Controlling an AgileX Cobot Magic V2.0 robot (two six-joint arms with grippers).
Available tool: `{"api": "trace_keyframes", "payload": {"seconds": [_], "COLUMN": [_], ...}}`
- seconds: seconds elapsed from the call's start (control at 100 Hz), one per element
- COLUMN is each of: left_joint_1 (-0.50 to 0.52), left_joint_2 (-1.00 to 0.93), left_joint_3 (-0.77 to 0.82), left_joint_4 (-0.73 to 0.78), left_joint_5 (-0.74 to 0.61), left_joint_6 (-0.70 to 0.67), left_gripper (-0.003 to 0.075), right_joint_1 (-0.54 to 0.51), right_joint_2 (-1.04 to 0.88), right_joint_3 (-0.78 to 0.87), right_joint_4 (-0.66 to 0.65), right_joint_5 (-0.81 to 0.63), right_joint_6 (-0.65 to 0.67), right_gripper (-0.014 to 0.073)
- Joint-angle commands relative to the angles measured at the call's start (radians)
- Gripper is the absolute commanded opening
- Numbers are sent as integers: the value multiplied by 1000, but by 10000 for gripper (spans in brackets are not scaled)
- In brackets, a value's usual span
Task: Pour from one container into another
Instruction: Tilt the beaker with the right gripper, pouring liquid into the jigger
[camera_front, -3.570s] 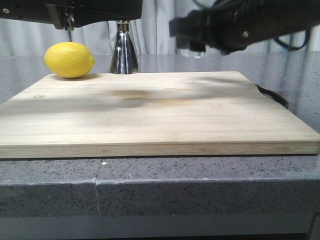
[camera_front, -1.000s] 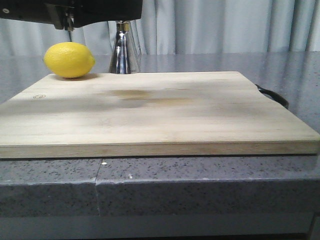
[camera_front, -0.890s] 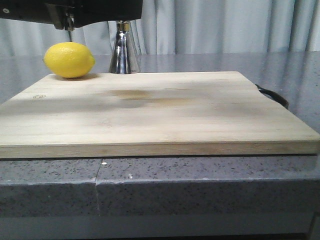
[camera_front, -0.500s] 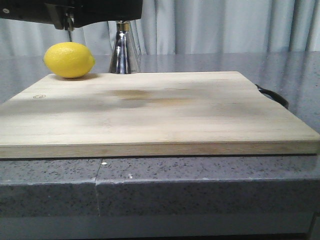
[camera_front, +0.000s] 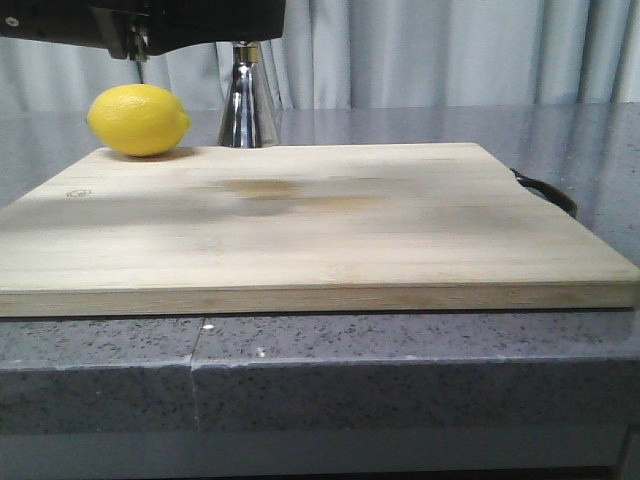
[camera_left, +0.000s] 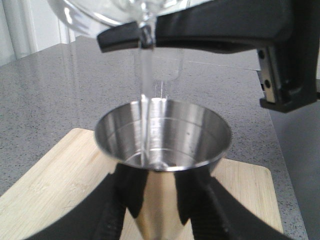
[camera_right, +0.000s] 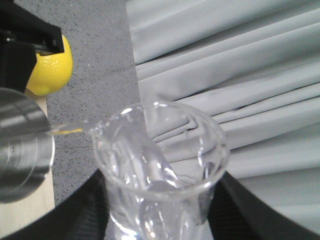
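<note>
My left gripper (camera_left: 160, 200) is shut on the steel jigger (camera_left: 162, 132), its fingers (camera_left: 125, 192) clamped around the narrow part under the open upper cup. In the front view only the jigger's lower cone (camera_front: 247, 108) shows, standing at the board's far edge under the left arm (camera_front: 190, 20). My right gripper (camera_right: 160, 210) is shut on the clear glass beaker (camera_right: 160, 165), which is tipped over the jigger (camera_right: 20, 150). A thin stream (camera_left: 145, 80) of clear liquid runs from the beaker's lip (camera_left: 142, 20) into the cup. The right arm is out of the front view.
A yellow lemon (camera_front: 138, 120) lies on the far left corner of the wooden cutting board (camera_front: 320, 230), just left of the jigger. The board rests on a grey speckled counter (camera_front: 400, 360) and has a black handle (camera_front: 548, 192) on its right side. Grey curtains hang behind.
The right arm, seen at the top right of the front view 3.6 s ago, has left that view. Over the last second nothing there has moved.
</note>
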Motion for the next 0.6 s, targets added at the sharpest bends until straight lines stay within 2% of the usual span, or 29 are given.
{"api": "trace_keyframes", "payload": {"seconds": [0.0,0.59], "left_joint_1": [-9,-9], "left_joint_2": [-48,-48], "left_joint_3": [-29,-29], "left_joint_4": [-80,-80], "left_joint_5": [110,110], "left_joint_6": [-7,-7], "left_gripper": [231,231], "right_joint_1": [0,0], "right_joint_2": [-35,-35], "right_joint_3": [-39,-39], "right_joint_4": [-30,-90], "right_joint_5": [-25,-24], "right_joint_6": [-1,-1], "right_gripper": [318,318]}}
